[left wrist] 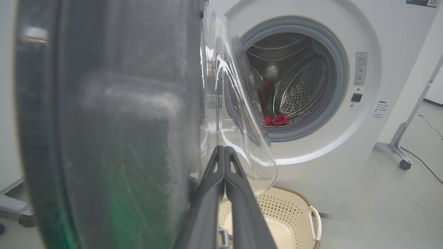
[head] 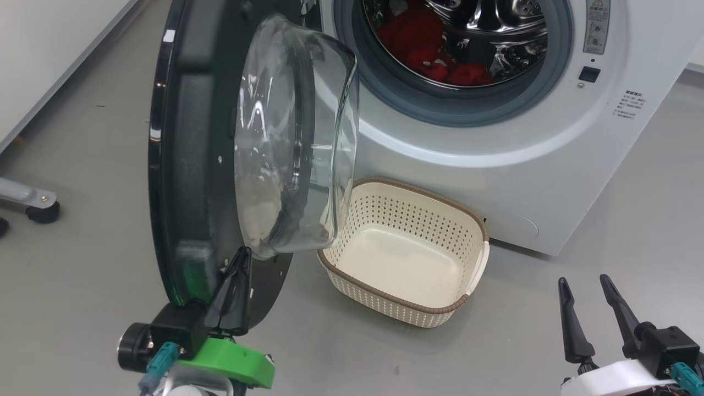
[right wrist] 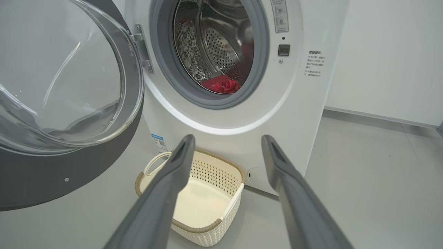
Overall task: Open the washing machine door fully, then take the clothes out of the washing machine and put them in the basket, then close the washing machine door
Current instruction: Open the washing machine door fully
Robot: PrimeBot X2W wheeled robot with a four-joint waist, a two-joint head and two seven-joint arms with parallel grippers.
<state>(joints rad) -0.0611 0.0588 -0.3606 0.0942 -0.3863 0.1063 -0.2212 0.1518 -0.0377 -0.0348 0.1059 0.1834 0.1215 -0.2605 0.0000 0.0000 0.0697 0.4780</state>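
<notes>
At the left of the washing machine [head: 495, 181], swung well out from its mouth: the washing machine door [head: 187, 165]. Stands almost edge-on to the head view, with the glass bowl [head: 291, 137] bulging back toward the machine and the top rim cut off by the frame. Blurs to a dark grey-green smear in the left wrist view.

Against the door's lower inner face, just under the bowl: the left gripper [head: 242, 258]. Clenched, fingers pressed flat together with nothing between them. Appears to touch the door; hard to confirm, with the contact spot hidden behind the fingers.

Out in front of the machine, on the side away from the door and well apart from both: the right gripper [head: 584, 281]. Spread wide, grasping nothing, hangs over the floor [head: 522, 341].

Inside the machine, low in the steel drum [head: 495, 33]: the clothes [head: 418, 44]. Show as a crumpled red heap behind the grey seal [head: 440, 113]. Cut off at the top in the head view, half masked by the bowl in the left wrist view, print too small to read.

On the floor just before the machine, below its mouth: the basket [head: 412, 220]. Sits upright, back left rim partly behind the clear bowl.
</notes>
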